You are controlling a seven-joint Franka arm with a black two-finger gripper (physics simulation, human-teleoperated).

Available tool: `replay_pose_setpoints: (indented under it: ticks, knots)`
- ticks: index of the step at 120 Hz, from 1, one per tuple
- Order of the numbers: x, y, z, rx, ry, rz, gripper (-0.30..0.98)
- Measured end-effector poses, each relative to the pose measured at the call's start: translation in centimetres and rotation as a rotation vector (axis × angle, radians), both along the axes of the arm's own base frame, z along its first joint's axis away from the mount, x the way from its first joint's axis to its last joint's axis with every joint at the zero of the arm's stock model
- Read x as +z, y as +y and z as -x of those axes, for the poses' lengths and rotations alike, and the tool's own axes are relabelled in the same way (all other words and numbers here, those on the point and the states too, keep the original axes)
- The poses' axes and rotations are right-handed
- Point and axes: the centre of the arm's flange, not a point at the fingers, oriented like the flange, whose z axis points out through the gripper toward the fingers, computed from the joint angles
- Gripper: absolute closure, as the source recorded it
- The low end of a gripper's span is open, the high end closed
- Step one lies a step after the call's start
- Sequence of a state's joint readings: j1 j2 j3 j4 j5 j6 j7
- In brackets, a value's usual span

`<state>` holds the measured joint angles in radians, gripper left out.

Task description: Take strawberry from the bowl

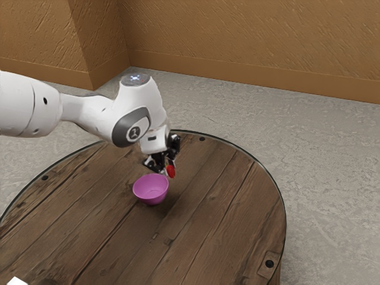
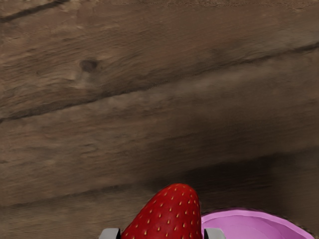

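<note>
Strawberry (image 1: 171, 171) was clear of the bowl (image 1: 151, 198), toward the table's (image 1: 225, 196) far edge, pinched between the gripper's (image 1: 167, 171) two parted fingers. Wrist view cut off fruit and bowl. Near-edge white object (image 1: 16, 281): cropped, unidentified. Arm emblem (image 1: 135, 132): illegible.

I see a round surface (image 1: 214, 237) of brown wood planks, with dark round spots (image 1: 269, 263) near its edge. At its side in the exterior view's lower left is a small white thing (image 1: 16, 281), cut by the frame. Behind are grey floor (image 1: 326, 172) and brown walls (image 1: 249, 35).
</note>
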<state>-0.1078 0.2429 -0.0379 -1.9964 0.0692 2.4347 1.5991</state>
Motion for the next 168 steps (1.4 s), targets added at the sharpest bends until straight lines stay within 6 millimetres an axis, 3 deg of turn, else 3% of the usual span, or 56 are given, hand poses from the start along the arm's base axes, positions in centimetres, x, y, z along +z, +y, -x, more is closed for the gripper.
replay_pose_setpoints:
  ticks: [11,26,40,53,76,84,89,96,106,117,123,129,146,168]
  knots:
    - [-0.5,-3.2,0.4,-0.043,0.004,0.015,0.57]
    - [-2.3,-5.8,0.7,-0.071,0.028,0.03,0.57]
    - [-6.6,-6.7,0.8,-0.069,0.077,0.037,0.56]
    - [-7.7,-7.2,0.6,-0.067,0.08,0.043,0.52]
    - [-7.4,-7.7,0.5,-0.064,0.065,0.048,0.22]
    - [-4.9,-7.7,0.4,-0.059,0.029,0.052,0.16]
    - [-1.9,-7.6,0.5,-0.045,-0.01,0.056,0.13]
    - [3.7,-5.8,0.6,0.034,-0.073,0.061,0.1]
    - [10.4,0.4,-0.8,0.288,-0.104,0.086,0.07]
    - [12.6,9.7,-0.7,0.658,0.001,0.193,0.04]
    - [13.5,12.7,-0.3,0.79,0.043,0.206,0.03]
    - [13.8,13.4,0.1,0.87,0.084,0.204,0.03]
    - [13.3,12.3,1.0,1.023,0.179,0.187,0.01]
    - [12.8,12.3,1.6,1.192,0.238,0.171,0.01]
